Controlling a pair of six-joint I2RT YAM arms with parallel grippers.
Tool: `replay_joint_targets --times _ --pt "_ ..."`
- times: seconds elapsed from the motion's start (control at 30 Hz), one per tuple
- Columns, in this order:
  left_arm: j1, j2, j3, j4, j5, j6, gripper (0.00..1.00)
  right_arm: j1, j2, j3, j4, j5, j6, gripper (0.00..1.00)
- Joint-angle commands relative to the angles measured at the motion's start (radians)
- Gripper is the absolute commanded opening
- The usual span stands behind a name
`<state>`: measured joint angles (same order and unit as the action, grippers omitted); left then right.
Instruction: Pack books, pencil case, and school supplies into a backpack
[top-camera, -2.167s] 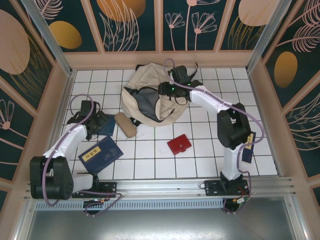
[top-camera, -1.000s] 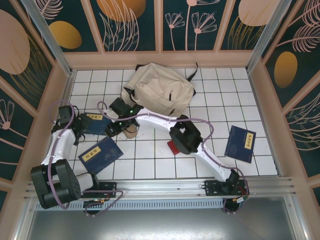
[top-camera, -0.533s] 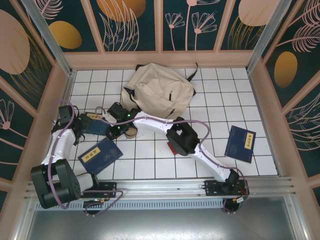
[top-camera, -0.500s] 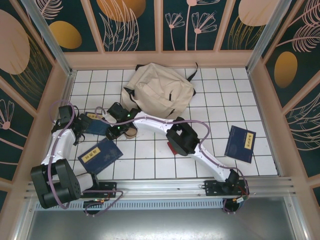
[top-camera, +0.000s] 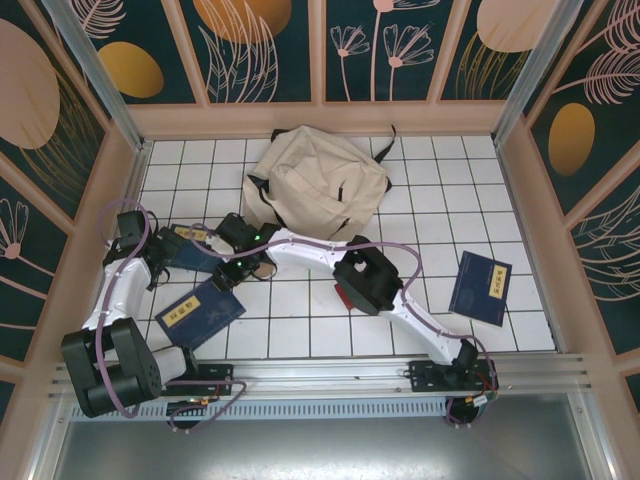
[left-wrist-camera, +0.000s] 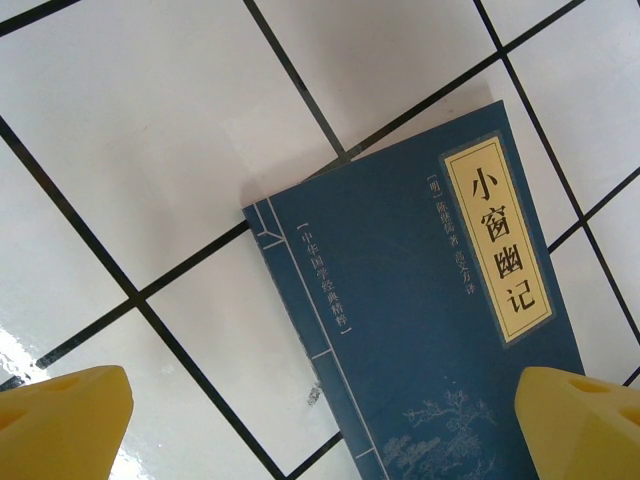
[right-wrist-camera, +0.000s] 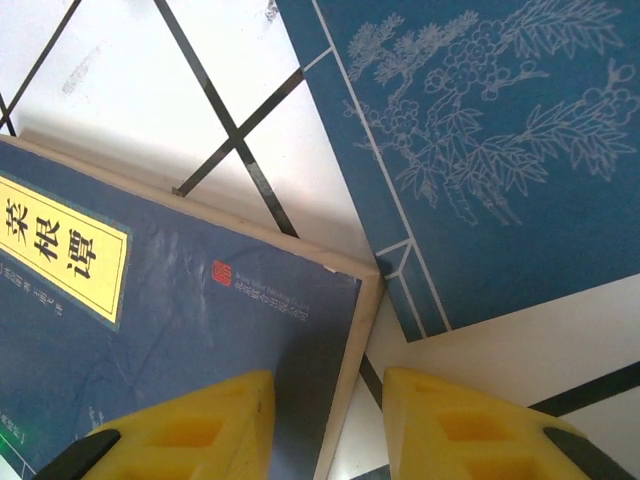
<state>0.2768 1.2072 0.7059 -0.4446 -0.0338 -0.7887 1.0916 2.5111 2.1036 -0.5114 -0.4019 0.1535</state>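
Note:
The cream backpack (top-camera: 320, 185) lies at the back, its flap down. One navy book (top-camera: 192, 250) (left-wrist-camera: 430, 330) lies flat under my left gripper (top-camera: 160, 250) (left-wrist-camera: 320, 430), whose jaws stand wide open above it. My right gripper (top-camera: 232, 275) (right-wrist-camera: 325, 385) reaches across to the near-left book (top-camera: 200, 308) (right-wrist-camera: 150, 330). Its jaws stand apart astride that book's edge, one finger over the cover, the other over the tile. A third book (top-camera: 480, 288) lies at the right. The tan pencil case (top-camera: 265, 268) peeks out beside the right arm. The red case (top-camera: 342, 297) is mostly covered by that arm.
The right arm (top-camera: 330, 255) stretches low across the middle of the tiled floor (top-camera: 300, 330). Wooden walls close in the back and sides, and a metal rail (top-camera: 320, 375) runs along the front. The two left books lie corner to corner.
My right gripper has slid from the backpack toward the front, onto the near-left book's corner. The left arm has shifted a little and the books have stayed put.

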Motion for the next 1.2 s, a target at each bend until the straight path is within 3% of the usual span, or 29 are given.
replay_joint_targets --times 0.0,0.23,0.57,0.87,1.0,1.07,1.17 --pt "0.007 -0.002 0.011 0.021 0.009 0.010 0.99 0.014 -0.017 0.025 -0.037 0.007 -0.019 0.34" --pt "0.006 -0.002 0.020 0.015 0.015 0.010 0.98 0.011 0.006 0.038 -0.031 -0.032 -0.026 0.30" --pt "0.006 0.001 0.021 0.017 0.018 0.008 0.98 0.010 -0.100 -0.057 0.021 -0.007 -0.034 0.00" --pt "0.006 0.000 -0.001 0.019 0.026 0.010 0.99 -0.006 -0.232 -0.226 0.111 0.130 0.006 0.00" --pt "0.006 -0.026 -0.037 -0.058 -0.009 -0.006 0.99 -0.016 -0.261 -0.259 0.113 0.175 0.015 0.00" --pt "0.006 -0.062 -0.061 -0.089 0.028 0.014 0.98 -0.023 -0.270 -0.270 0.114 0.176 0.018 0.01" --pt "0.001 -0.095 -0.071 -0.138 0.142 0.064 0.98 -0.037 -0.286 -0.291 0.126 0.173 0.035 0.22"
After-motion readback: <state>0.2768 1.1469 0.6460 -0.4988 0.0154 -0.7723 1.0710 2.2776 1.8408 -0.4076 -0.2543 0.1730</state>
